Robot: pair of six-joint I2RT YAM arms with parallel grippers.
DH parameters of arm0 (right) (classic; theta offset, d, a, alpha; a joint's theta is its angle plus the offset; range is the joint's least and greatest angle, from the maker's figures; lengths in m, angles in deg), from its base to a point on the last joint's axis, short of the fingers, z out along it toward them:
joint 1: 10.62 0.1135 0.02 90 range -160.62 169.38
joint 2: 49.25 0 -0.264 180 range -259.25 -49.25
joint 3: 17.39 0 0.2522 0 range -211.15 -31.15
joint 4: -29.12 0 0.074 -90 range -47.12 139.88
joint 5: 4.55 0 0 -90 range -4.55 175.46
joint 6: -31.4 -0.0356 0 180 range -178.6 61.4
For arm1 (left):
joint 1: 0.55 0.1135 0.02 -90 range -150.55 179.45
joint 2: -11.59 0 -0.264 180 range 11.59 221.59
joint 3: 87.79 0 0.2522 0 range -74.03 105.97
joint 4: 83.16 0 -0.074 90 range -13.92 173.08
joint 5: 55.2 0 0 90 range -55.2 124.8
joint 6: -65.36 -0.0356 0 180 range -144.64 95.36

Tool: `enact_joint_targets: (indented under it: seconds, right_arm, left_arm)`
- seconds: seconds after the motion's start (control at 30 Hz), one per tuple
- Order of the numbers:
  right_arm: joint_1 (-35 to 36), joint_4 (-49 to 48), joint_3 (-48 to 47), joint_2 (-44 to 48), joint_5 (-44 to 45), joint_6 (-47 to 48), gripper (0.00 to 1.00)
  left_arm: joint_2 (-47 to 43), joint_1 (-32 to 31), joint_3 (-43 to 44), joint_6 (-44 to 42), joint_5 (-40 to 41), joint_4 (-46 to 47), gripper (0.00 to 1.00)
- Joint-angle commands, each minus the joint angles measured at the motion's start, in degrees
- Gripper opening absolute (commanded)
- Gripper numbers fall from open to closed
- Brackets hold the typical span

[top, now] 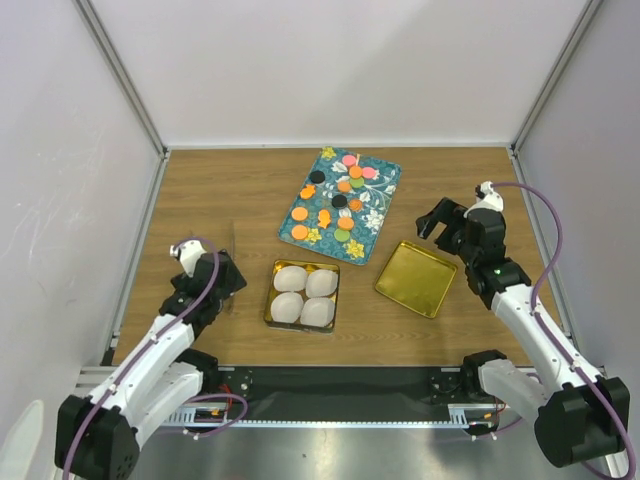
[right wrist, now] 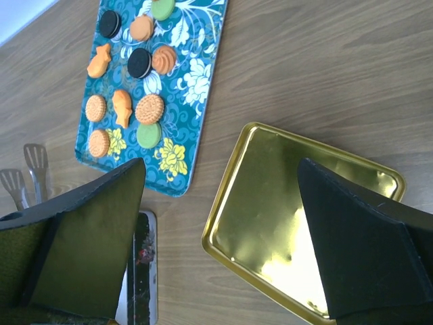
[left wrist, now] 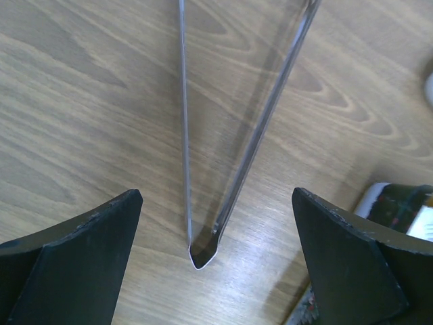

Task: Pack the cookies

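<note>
Several cookies (top: 299, 213), orange, green, pink and black, lie on the teal flowered tray (top: 378, 222) at the table's middle back; the right wrist view shows some of them (right wrist: 149, 107) on that tray (right wrist: 193, 101). The gold tin (top: 271, 300) holds white paper cups (top: 290, 278). Metal tongs (left wrist: 201, 254) lie on the wood between my left gripper's open fingers, hinge end nearest the camera. My left gripper (top: 228, 283) (left wrist: 216, 230) is open and low over them, left of the tin. My right gripper (top: 437, 222) (right wrist: 220, 203) is open and empty above the gold lid.
The gold lid (top: 416, 278) (right wrist: 298, 217) lies inside up to the right of the tin. The tin's side (right wrist: 139, 271) and the tongs' flat tips (right wrist: 27, 169) show at the left of the right wrist view. White walls enclose the table.
</note>
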Motion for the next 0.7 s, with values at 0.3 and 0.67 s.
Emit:
enact_joint_targets:
  seconds: [0.3,0.67]
  right_arm:
    - [-1.0,-2.03,-0.68,-1.31,-3.02,0.18,1.0]
    - [-1.52,-2.21,-0.16,-0.96,-5.84,0.09,1.0]
  left_arm:
    - [17.21,0.22,9.1,-3.31,3.17,5.76,0.99]
    - [26.2,4.09,11.92,-8.15,1.5,8.31,0.97]
